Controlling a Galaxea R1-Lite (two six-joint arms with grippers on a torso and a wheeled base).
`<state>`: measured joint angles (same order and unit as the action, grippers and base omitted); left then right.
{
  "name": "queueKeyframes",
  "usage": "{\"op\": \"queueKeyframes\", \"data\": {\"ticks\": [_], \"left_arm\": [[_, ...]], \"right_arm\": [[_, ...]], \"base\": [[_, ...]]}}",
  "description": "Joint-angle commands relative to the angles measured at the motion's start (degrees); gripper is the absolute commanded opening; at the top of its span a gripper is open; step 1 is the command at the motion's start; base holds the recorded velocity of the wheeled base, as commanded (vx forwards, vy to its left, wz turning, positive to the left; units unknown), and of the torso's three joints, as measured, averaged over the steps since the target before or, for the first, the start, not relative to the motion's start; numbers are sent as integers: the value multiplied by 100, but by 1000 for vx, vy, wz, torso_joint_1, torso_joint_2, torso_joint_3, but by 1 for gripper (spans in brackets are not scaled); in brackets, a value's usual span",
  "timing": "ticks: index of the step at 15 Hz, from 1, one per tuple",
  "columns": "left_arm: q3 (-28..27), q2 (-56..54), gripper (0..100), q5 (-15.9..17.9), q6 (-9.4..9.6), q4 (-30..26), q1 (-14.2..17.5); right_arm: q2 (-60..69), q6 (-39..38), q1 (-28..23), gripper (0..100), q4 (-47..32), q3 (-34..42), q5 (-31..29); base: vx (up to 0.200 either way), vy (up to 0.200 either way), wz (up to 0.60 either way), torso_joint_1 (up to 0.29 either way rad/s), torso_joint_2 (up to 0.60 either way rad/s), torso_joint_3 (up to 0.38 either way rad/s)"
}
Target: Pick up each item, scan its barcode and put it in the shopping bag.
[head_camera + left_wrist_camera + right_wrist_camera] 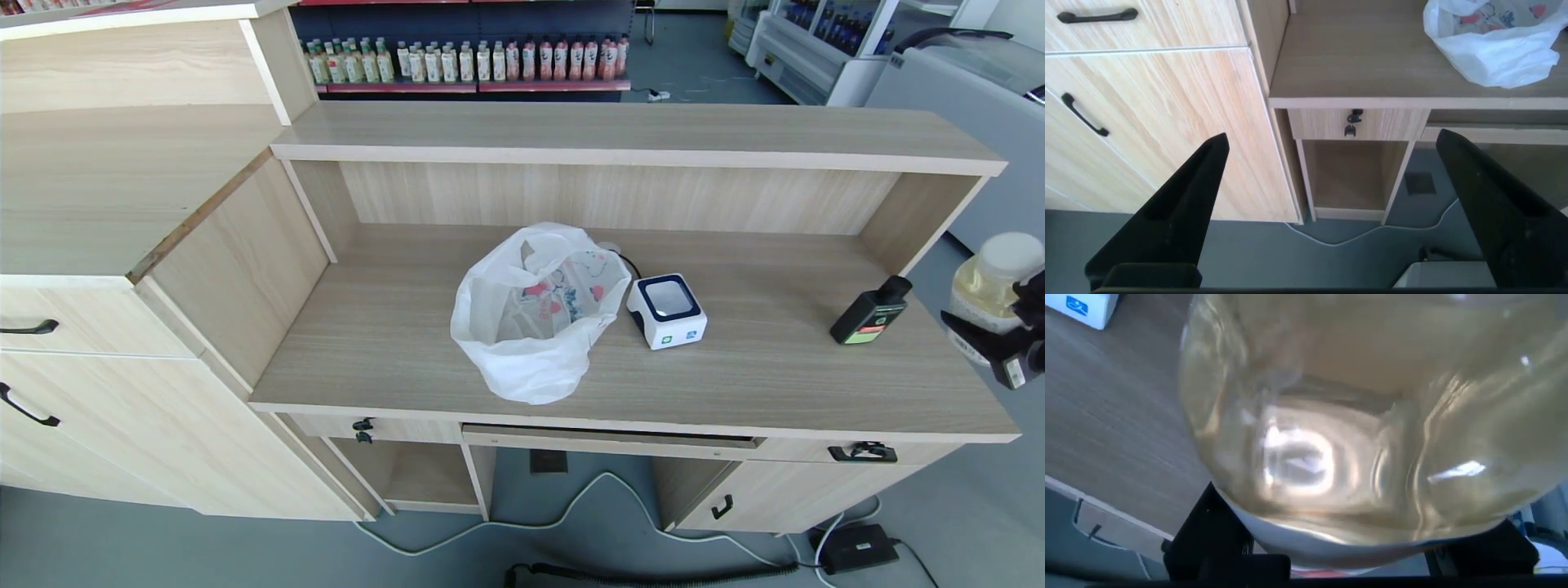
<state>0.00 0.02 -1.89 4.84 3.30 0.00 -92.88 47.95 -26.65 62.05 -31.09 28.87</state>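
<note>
Two items are outside the shopping bag (522,367): a dark bottle (870,311) on the worktop (775,376), and a pale bottle (992,282) clamped in the right gripper (1008,331)'s jaws past the worktop's right end, likely bound for the scanner (667,309) beside the bag. The left gripper (1331,143)'s jaws gape wide.

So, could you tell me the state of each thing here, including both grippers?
shopping bag: mouth open, items inside.
scanner: window facing up, nothing over it.
dark bottle: capped, on the counter, not held.
clear bottle: capped, held by the right gripper.
right gripper: shut on the clear bottle.
left gripper: open, empty.
cabinet drawers: shut.
</note>
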Motion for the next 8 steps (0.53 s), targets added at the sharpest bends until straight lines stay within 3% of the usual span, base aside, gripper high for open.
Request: {"op": "queueKeyframes", "data": {"ticks": [1,4,8], "left_arm": [[0,-2,100,-4,-1,4,0],[0,-2,100,-4,-1,4,0],[0,-2,100,-4,-1,4,0]], "right_arm": [[-178,303,-104,0,70,-38,356],[-125,760,-429,0,9,-55,1033],[-345,1015,-411,0,273,-486,998]], "base": [[0,0,0,0,0,0],[0,0,0,0,0,0],[0,0,600,1,0,2]]}}
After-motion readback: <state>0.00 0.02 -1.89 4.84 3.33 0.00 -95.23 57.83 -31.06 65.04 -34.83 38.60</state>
